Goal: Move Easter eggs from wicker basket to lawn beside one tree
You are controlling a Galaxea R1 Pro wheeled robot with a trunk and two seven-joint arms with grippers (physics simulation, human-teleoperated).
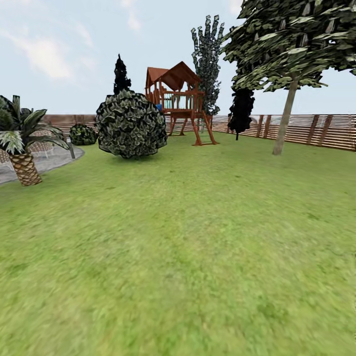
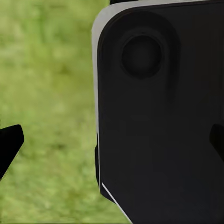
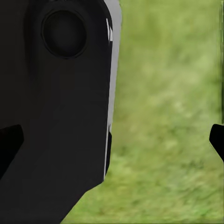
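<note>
While the lawn point(image 1: 198, 257) stretches wide and bare ahead, a slatted fence point(image 1: 316, 129) bounds its far edge, with a round bush point(image 1: 131, 123) and palm point(image 1: 22, 148) at left. The pale-trunked tree point(image 1: 286, 116) stands far off right before the fence. Left gripper point(image 2: 112, 140) and right gripper point(image 3: 112, 140) both hang spread apart, holding nothing, above grass beside the dark robot body point(image 2: 163, 116)

ahead of you the lawn point(image 1: 188, 257) lies open and flat, with wide room to drive through the middle. on the left stands a short palm point(image 1: 22, 148) beside a grey paved patch point(image 1: 49, 160); a big round bush point(image 1: 131, 123) blocks the left-centre, with a wooden play tower point(image 1: 178, 101) behind it. the pale-trunked tree point(image 1: 286, 118) stands to the right, grass free around its foot, the slat fence point(image 1: 316, 129) close behind. in each wrist view a dark robot body panel point(image 2: 163, 116) sits just beside the fingers.
</note>
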